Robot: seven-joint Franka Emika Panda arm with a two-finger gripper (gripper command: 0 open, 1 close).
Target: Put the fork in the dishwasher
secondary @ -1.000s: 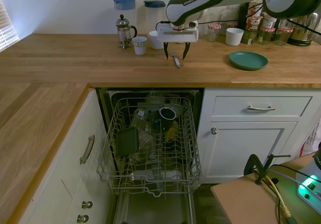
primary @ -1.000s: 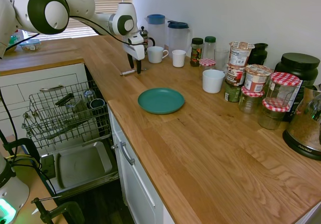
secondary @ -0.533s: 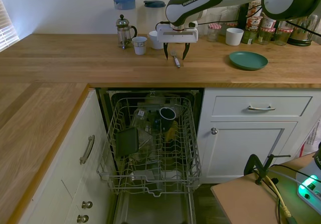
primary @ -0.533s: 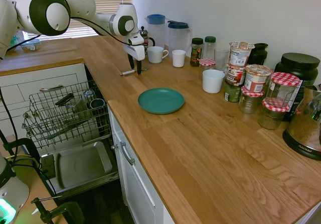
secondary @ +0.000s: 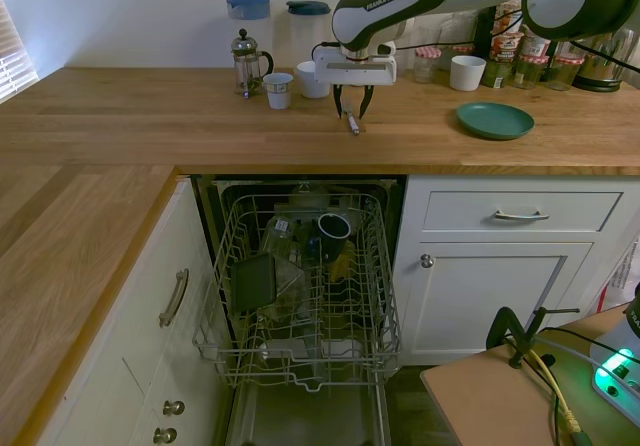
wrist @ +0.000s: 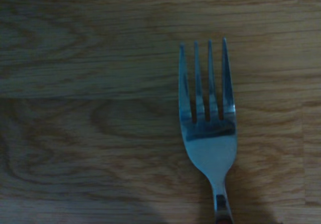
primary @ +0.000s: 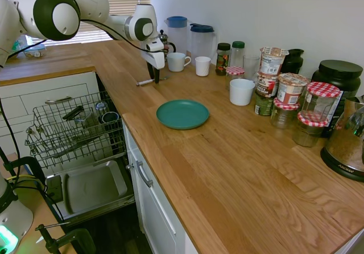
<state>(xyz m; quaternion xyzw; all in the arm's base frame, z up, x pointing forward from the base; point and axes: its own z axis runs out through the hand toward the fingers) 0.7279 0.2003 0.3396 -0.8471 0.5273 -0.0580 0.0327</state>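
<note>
Below the surface [secondary: 200, 126] at left, the dishwasher [secondary: 300, 296] is standing open with its rack pulled out for loading. Further right, the pincer [secondary: 351, 112] is closing around the fork [secondary: 352, 122], which is lying flat on the wood, handle sticking out.

Home kitchen: wooden worktop [primary: 239, 157], open dishwasher [secondary: 300, 296], jars [primary: 310, 111].

Open worktop around the fork, cluttered rack below

Bare wood lies on the near side of the fork [secondary: 351, 122]; two mugs [secondary: 279, 90] and a coffee press [secondary: 248, 62] stand just behind. In the dishwasher [secondary: 305, 286], cups and a dark tray fill the rack's far part.
</note>
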